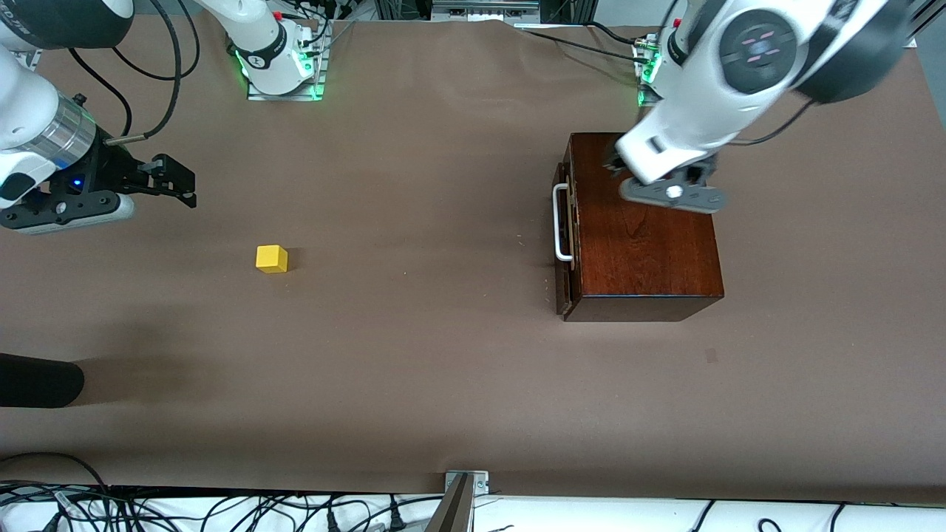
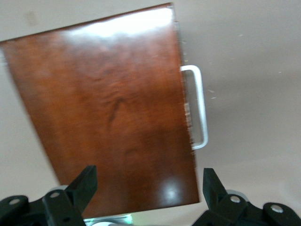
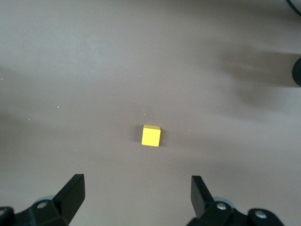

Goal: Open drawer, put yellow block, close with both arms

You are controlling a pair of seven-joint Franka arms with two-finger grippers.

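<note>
The dark reddish-brown wooden box [image 1: 650, 255] stands toward the left arm's end of the table. Its drawer is shut, with the white handle [image 1: 560, 222] facing the table's middle. My left gripper [image 2: 146, 188] is open and empty, up in the air over the box top [image 2: 108, 108], with the handle [image 2: 200, 108] in its view. The yellow block [image 1: 271, 258] lies alone on the table toward the right arm's end. My right gripper [image 1: 183, 185] is open and empty, above the table beside the block [image 3: 151, 135] and apart from it.
The table is covered with brown paper [image 1: 414, 355]. A black rounded object [image 1: 37, 380] lies at the table's edge at the right arm's end. Cables [image 1: 222, 510] run along the edge nearest the front camera. The arm bases [image 1: 281, 66] stand farthest from it.
</note>
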